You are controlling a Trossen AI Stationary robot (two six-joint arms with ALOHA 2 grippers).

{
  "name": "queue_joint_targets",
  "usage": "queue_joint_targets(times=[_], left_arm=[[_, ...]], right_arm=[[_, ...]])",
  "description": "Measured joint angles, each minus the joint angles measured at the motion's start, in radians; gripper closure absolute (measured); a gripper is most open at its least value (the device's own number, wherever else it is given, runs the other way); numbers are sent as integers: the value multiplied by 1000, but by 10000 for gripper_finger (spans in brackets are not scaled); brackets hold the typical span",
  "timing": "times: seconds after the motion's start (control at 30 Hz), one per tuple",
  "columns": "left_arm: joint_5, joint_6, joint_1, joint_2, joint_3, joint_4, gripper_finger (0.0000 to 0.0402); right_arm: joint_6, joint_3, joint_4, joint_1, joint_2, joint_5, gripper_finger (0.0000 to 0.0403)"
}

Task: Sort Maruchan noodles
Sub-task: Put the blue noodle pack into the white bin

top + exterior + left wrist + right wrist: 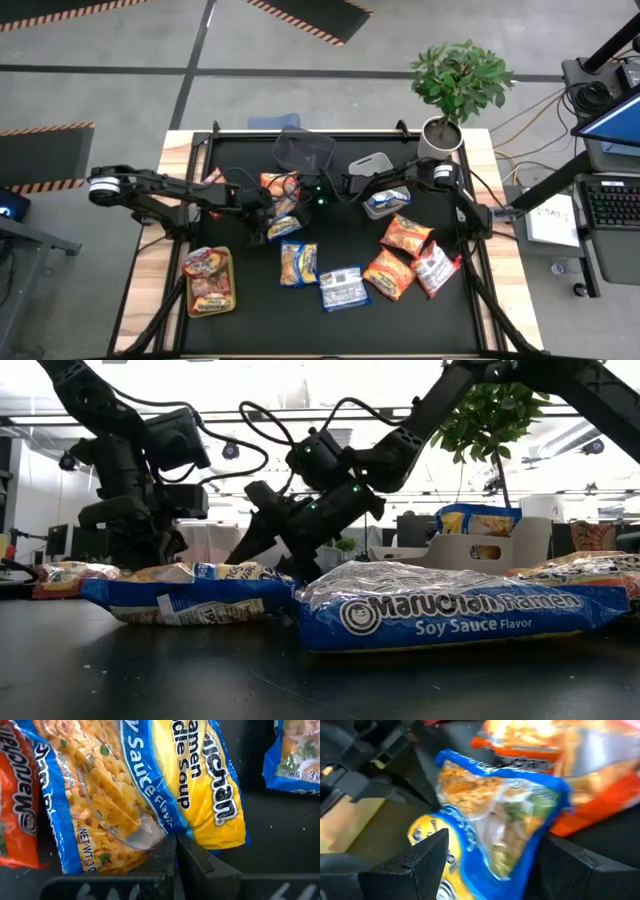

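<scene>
Noodles half sorted, I reckon: red packets (208, 275) sit in my yellow-green bin (231, 301); left gripper (262, 210), jaws together, presses a blue packet (284, 228) mid-desk. Right gripper (305, 188), jaws apart, straddles the same one. Orange packets (404, 237) wait loose rightward.

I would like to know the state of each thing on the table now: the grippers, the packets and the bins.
Left gripper: shut on the blue-and-yellow packet.
Right gripper: open, with the edge of the same packet between its fingers.
Yellow-green bin: holds red packets.
Small grey bin: holds one blue packet, standing on edge.
Dark bin: upright; contents cannot be seen.
Soy sauce packet: lying flat on the table.
</scene>
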Motion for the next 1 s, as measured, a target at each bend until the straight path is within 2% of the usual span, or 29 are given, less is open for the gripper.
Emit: queue_joint_targets(times=[0.27, 0.7, 1.0], left_arm=[[0, 6, 0, 6, -1, 28, 401], [-1, 8, 0, 7, -1, 42, 402], [-3, 16, 0, 2, -2, 47, 402]], right_arm=[[-45, 23, 23, 5, 17, -51, 137], [-77, 45, 24, 8, 18, -53, 214], [-75, 45, 23, 8, 18, -53, 221]])
